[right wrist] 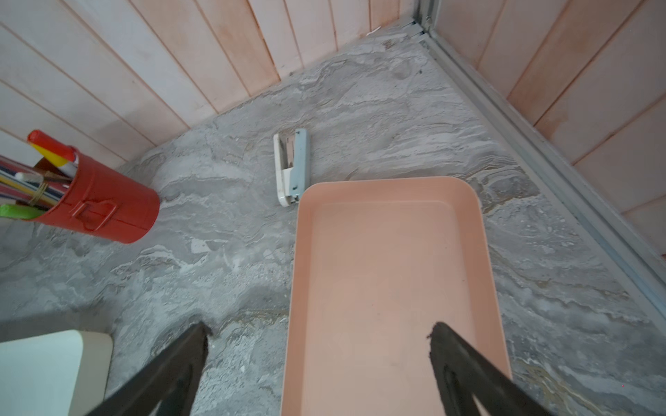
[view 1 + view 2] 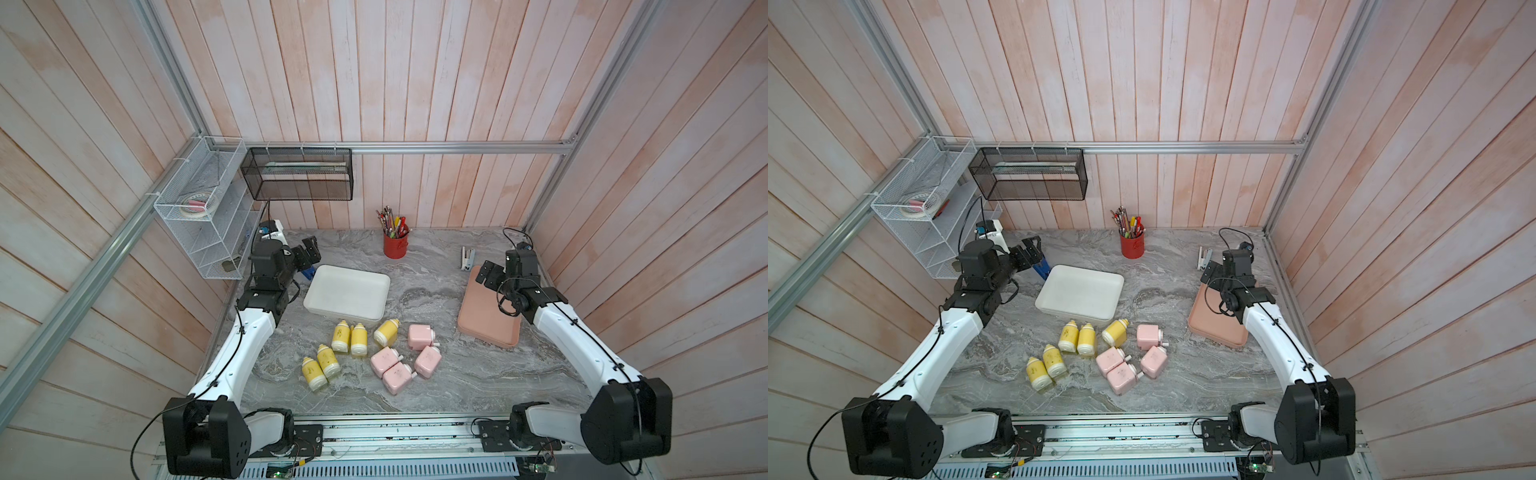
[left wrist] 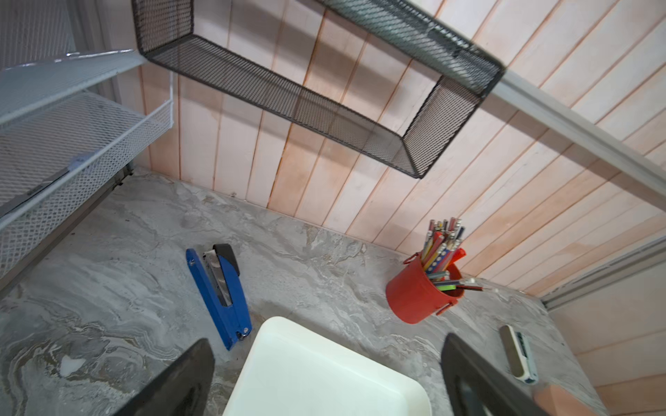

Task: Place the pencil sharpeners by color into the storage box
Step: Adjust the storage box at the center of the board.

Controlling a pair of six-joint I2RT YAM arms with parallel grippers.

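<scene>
Several yellow bottle-shaped pencil sharpeners (image 2: 359, 338) (image 2: 1087, 339) lie on the marble table beside several pale pink boxy ones (image 2: 397, 377) (image 2: 1121, 377), all loose at the front centre. Behind them sits an empty white storage box (image 2: 347, 295) (image 3: 324, 378), and at the right an empty pink one (image 2: 486, 324) (image 1: 389, 273). My left gripper (image 2: 311, 253) (image 3: 326, 340) hovers open over the white box's far left corner. Open too, my right gripper (image 2: 488, 272) (image 1: 320, 326) hangs over the pink box's far end. Neither holds anything.
A red pencil cup (image 2: 395, 245) stands at the back centre. A blue stapler (image 3: 220, 291) lies left of the white box, a small grey-white stapler (image 1: 292, 167) behind the pink box. A white wire rack (image 2: 203, 212) and black mesh basket (image 2: 297, 174) hang at the back left.
</scene>
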